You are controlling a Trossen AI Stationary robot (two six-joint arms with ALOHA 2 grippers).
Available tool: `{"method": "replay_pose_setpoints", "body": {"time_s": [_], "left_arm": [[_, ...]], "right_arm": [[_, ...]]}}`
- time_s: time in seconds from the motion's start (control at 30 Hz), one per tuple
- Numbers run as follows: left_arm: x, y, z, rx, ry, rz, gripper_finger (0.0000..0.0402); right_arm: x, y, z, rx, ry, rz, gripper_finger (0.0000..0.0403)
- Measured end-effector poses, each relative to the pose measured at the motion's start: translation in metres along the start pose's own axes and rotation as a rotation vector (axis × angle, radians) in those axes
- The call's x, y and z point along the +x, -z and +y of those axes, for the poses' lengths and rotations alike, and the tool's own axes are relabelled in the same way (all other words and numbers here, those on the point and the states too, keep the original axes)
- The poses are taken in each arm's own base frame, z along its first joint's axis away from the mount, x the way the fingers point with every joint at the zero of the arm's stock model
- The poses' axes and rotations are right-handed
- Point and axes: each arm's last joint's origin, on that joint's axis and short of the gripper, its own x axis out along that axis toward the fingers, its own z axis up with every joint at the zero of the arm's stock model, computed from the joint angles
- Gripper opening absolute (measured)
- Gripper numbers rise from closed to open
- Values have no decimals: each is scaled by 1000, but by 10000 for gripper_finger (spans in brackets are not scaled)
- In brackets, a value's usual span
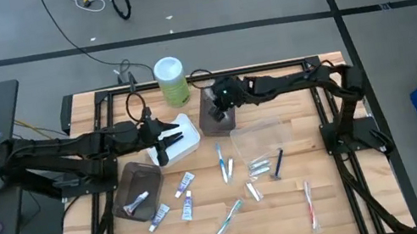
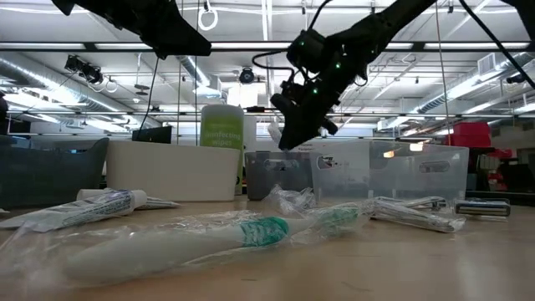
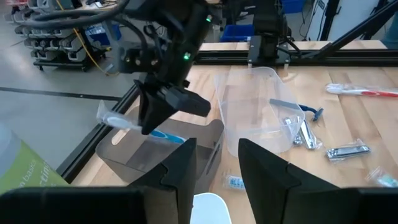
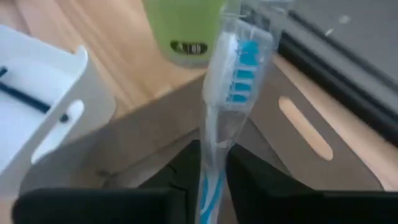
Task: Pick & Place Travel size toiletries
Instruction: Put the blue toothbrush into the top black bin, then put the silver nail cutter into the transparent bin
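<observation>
My right gripper (image 1: 219,108) is shut on a wrapped white-blue toothbrush (image 4: 229,68) above the grey tray (image 1: 212,125) at the table's far middle. The left wrist view shows this too: the toothbrush (image 3: 121,120) hangs over the grey tray (image 3: 208,140). My left gripper (image 1: 163,144) is open and empty above the white tray (image 1: 184,132). More toiletries lie on the table's near half: toothbrushes (image 1: 228,218), small tubes (image 1: 183,184), a dark razor (image 1: 279,162). My right gripper pinches the toothbrush's handle (image 4: 211,152) between its two fingers, through the clear wrapper. The fingers slant down from the table's right. The head end (image 4: 239,62) sticks out past the fingers. The toothbrush is lifted clear, just above the grey tray's opening.
A tall green canister (image 1: 171,80) stands at the far edge beside the grey tray. A clear tray (image 1: 259,135) sits to the right of the middle. A dark brown tray (image 1: 137,190) with a tube in it sits at the left. A red toothbrush (image 1: 310,204) lies near right.
</observation>
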Motion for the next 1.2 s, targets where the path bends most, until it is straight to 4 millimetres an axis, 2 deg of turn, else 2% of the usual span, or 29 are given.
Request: {"method": "replay_pose_setpoints", "body": {"time_s": [0.17, 0.27, 0.4, 0.53, 0.67, 0.8, 0.9, 1.07, 1.2], "left_arm": [[0, 0, 0, 3, 0, 0, 128], [0, 0, 0, 3, 0, 0, 128], [0, 0, 0, 19, 0, 0, 128], [0, 0, 0, 20, 0, 1, 128], [0, 0, 0, 22, 0, 3, 128], [0, 1, 0, 23, 0, 5, 128], [0, 0, 0, 23, 0, 4, 128], [0, 0, 0, 23, 1, 4, 128], [0, 0, 0, 18, 0, -2, 128]], "right_arm": [[0, 1, -2, -14, -40, 27, 131], [-9, -3, 1, 0, -54, 9, 152], [-36, -9, 4, -35, -66, -16, 171], [-73, -15, 4, -67, -51, -47, 181], [-109, -7, 18, -137, -228, 20, 182], [-124, 19, 56, -173, -499, 190, 174], [-133, 48, 93, -190, -602, 277, 172], [-150, 102, 140, -164, -618, 286, 182], [-158, 140, 158, -97, -563, 208, 196]]}}
